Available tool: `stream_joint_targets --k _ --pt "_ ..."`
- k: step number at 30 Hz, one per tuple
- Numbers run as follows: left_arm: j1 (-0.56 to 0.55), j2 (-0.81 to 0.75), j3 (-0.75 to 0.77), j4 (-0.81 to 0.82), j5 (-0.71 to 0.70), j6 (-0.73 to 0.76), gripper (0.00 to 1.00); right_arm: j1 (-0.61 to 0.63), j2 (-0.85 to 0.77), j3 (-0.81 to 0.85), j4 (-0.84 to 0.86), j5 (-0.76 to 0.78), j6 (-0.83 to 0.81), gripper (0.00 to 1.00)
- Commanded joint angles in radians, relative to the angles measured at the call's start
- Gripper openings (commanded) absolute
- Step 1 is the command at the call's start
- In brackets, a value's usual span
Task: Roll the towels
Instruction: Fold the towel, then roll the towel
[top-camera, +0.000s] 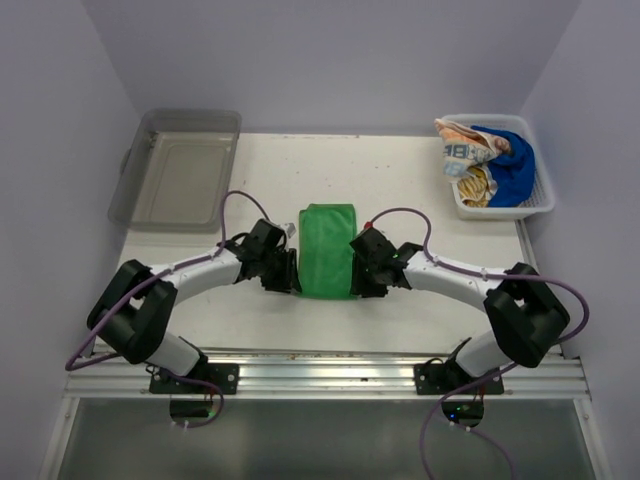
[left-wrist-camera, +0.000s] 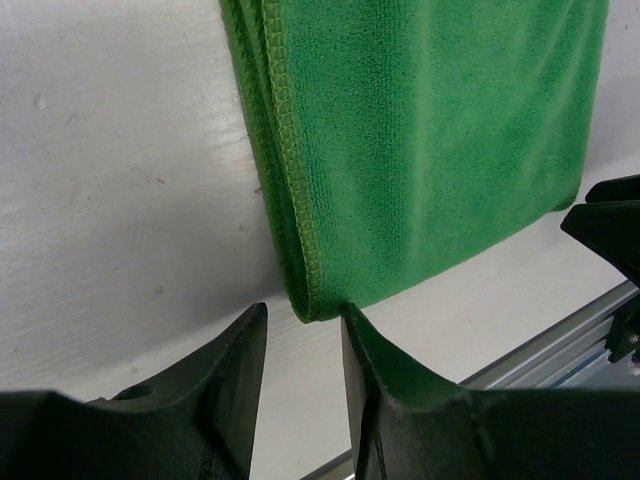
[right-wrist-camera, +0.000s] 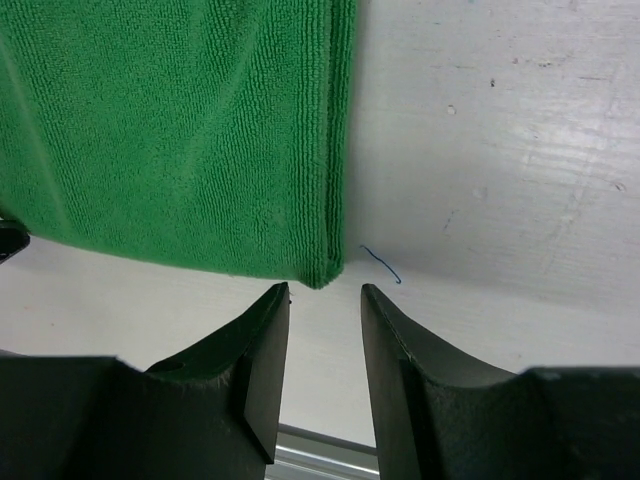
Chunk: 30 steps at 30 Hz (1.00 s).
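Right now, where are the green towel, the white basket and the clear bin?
green towel (top-camera: 327, 250): top view, middle of its folded upper face.
white basket (top-camera: 502, 212): top view, its near wall.
clear bin (top-camera: 178, 185): top view, its bare floor.

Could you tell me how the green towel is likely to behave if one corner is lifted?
The green towel would probably droop limply: it lies flat in soft folded layers. Its fuzzy ribbed pile suggests it grips rather than slips.
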Motion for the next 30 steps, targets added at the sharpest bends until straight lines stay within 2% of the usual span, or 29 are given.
stream_joint_targets --k 1,6,13,16,18,21,26,30 --pt "-0.008 0.016 -0.016 0.062 -0.003 -0.013 0.38 0.001 0.034 0.023 0.062 -0.02 0.024 0.39" --pt "-0.006 0.036 -0.041 0.084 0.003 -0.019 0.32 0.001 0.076 0.013 0.092 -0.023 0.029 0.39" --pt "-0.006 0.053 -0.055 0.07 -0.024 -0.018 0.24 0.0 0.103 -0.031 0.129 -0.029 0.049 0.32" --pt "-0.008 0.036 -0.055 0.058 -0.037 -0.019 0.26 0.001 0.091 -0.037 0.132 -0.026 0.052 0.25" --pt "-0.009 0.022 -0.053 0.054 -0.037 -0.021 0.32 0.0 0.084 -0.039 0.129 -0.023 0.053 0.24" --pt "-0.008 0.017 -0.046 0.036 -0.028 -0.018 0.37 0.001 0.075 -0.042 0.126 -0.023 0.056 0.24" --pt "-0.017 0.019 -0.073 0.061 0.001 -0.034 0.4 0.0 0.06 -0.054 0.131 -0.023 0.069 0.25" --pt "-0.017 0.023 -0.073 0.087 0.015 -0.05 0.38 0.001 0.054 -0.059 0.126 -0.023 0.07 0.26"
